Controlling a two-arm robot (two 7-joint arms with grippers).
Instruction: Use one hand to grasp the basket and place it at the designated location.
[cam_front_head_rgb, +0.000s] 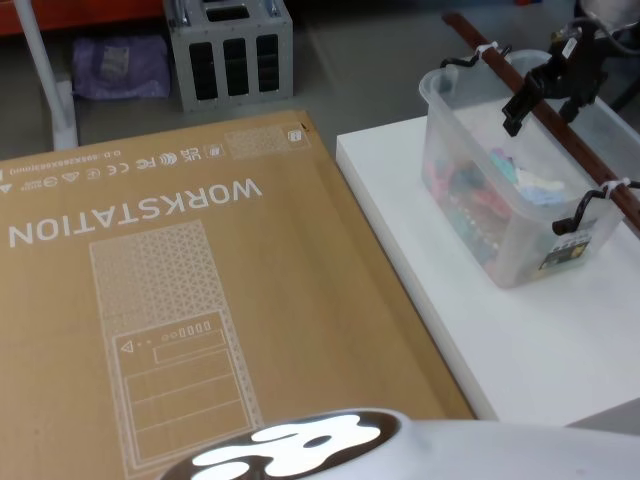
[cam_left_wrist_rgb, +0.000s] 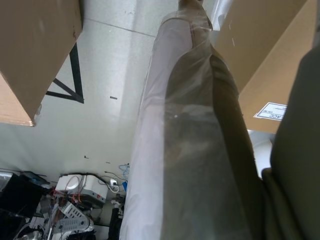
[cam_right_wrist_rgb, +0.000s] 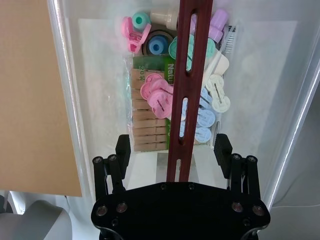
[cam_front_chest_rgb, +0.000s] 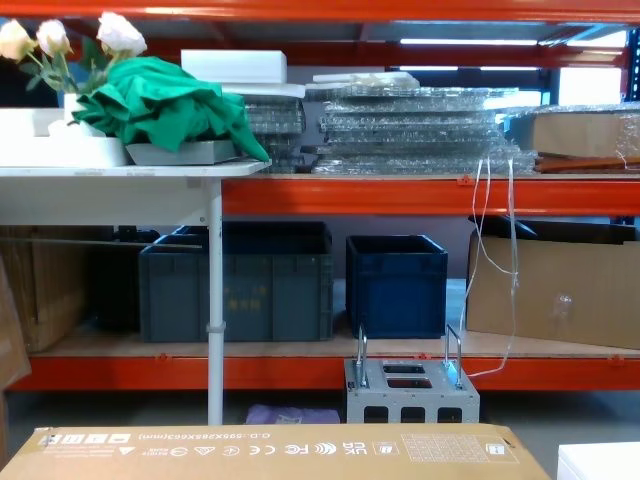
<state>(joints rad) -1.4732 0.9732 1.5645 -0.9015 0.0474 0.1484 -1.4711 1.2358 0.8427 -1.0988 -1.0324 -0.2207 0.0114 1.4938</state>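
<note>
The basket (cam_front_head_rgb: 470, 215) is a translucent milky tub standing on the white table (cam_front_head_rgb: 520, 350) at the right, filled with coloured clips and small packets (cam_right_wrist_rgb: 160, 95). A dark red slotted bar (cam_front_head_rgb: 565, 145) spans its top as a handle, hung from black hooks (cam_front_head_rgb: 580, 215) at each end. My right gripper (cam_front_head_rgb: 545, 95) hovers just over this bar near the tub's far end. In the right wrist view the right gripper (cam_right_wrist_rgb: 172, 150) is open, with one finger (cam_right_wrist_rgb: 123, 147) on each side of the bar (cam_right_wrist_rgb: 187, 75), not touching it. My left arm is parked low beside cardboard boxes.
A large flat cardboard box (cam_front_head_rgb: 150, 280) printed WORKSTATION lies left of the table, close against its edge. A grey metal block (cam_front_head_rgb: 230, 45) and a purple bag (cam_front_head_rgb: 120, 65) sit on the floor beyond. Dark crates (cam_front_chest_rgb: 395, 285) stand on orange shelving.
</note>
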